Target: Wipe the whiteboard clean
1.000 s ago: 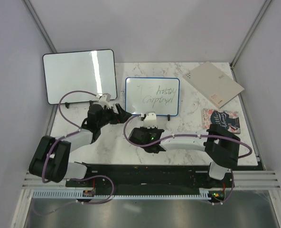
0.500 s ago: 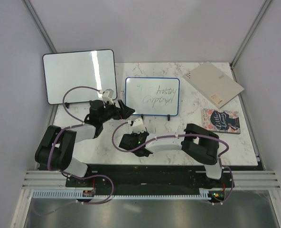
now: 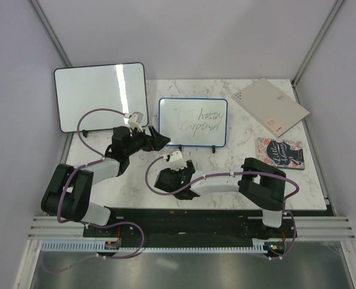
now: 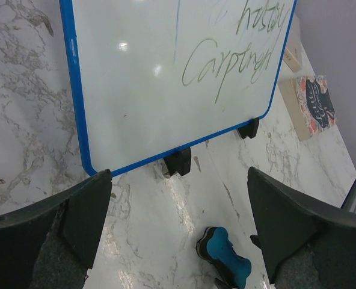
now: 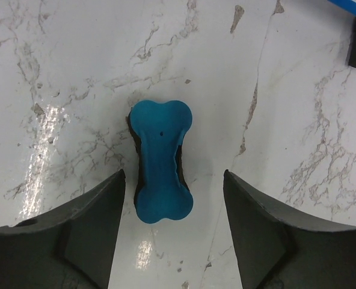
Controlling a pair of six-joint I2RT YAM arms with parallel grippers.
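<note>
Whiteboard [image 3: 193, 122]: small, blue-framed, propped on black feet [image 4: 179, 161] at the middle rear of the table [image 3: 238, 165]. Its face is turned toward the arms.
Writing: green handwriting covers the right half of the board. The left half shows only a faint vertical stroke.
Left end effector [image 3: 158, 138]: held low at the board's lower left corner, close to the frame but apart from it. Its fingers [image 4: 76, 217] are spread wide with nothing between them. In the left wrist view the board's bottom edge and nearer foot fall within the gap.
Eraser [image 5: 161, 161]: blue, bone-shaped, with a dark pad beneath. It lies flat on the table in front of the board, near its feet and not touching them.
Right end effector [image 5: 172, 180]: poised over the eraser on the near side of the board. Its fingers stand apart, one on each side of the eraser, with bare table showing between each finger and the eraser. One board foot appears at the upper right edge of the right wrist view.
Larger whiteboard [image 3: 101, 96]: black-framed, at the rear left, a narrow gap from the small board.
Beige pad [image 3: 270, 106]: flat at the rear right corner.
Patterned book [image 3: 279, 153]: flat near the right edge, in front of the pad.
</note>
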